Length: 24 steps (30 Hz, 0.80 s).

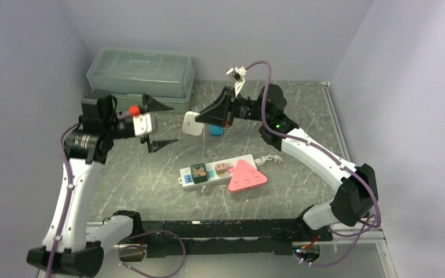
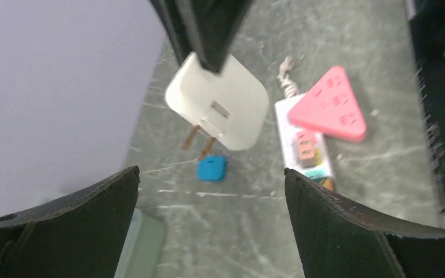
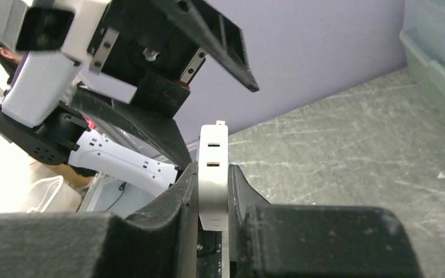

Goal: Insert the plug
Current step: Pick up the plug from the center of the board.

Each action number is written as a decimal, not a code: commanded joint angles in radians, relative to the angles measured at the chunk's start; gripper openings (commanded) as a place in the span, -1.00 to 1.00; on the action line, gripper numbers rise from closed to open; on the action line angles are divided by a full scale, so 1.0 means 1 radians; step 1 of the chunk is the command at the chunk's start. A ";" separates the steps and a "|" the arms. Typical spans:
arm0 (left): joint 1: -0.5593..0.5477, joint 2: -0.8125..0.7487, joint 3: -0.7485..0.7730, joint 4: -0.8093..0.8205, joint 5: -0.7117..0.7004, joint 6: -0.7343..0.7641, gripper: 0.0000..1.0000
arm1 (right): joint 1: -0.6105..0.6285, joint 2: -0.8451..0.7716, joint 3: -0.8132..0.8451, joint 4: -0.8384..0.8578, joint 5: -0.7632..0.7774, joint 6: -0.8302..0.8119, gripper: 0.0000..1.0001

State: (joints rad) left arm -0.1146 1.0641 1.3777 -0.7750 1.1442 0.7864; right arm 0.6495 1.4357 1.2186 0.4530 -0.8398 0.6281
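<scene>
A white two-pronged plug (image 1: 192, 123) hangs in the air over the back of the table, with my right gripper (image 1: 201, 120) shut on its flat sides. In the right wrist view the plug (image 3: 213, 145) stands edge-on between the fingertips of the right gripper (image 3: 213, 168). My left gripper (image 1: 174, 124) is wide open just left of the plug, touching nothing. From the left wrist, the plug (image 2: 220, 107) shows its brass prongs pointing down and left, beyond the left gripper (image 2: 211, 171). The white power strip (image 1: 214, 172) lies on the table nearer the front.
A pink triangular socket block (image 1: 247, 176) rests on the strip's right end. A small blue block (image 1: 216, 130) lies on the table under the plug. A clear lidded box (image 1: 141, 72) stands at the back left. Grey walls close in on both sides.
</scene>
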 commanded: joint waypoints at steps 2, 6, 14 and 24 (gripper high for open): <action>-0.022 -0.172 -0.194 0.099 -0.058 0.483 0.99 | 0.011 -0.028 0.072 -0.082 -0.053 -0.045 -1.00; -0.061 -0.210 -0.255 0.176 -0.063 0.575 0.99 | 0.021 0.002 0.106 -0.094 -0.067 -0.040 -1.00; -0.141 -0.204 -0.254 0.232 -0.144 0.611 0.99 | 0.054 0.048 0.167 -0.169 -0.068 -0.051 -1.00; -0.214 -0.209 -0.243 0.262 -0.178 0.550 0.99 | 0.071 0.067 0.195 -0.255 -0.068 -0.051 -1.00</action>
State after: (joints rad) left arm -0.3027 0.8673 1.1019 -0.5606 0.9749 1.3407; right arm 0.7124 1.5055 1.3479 0.2192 -0.8997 0.5861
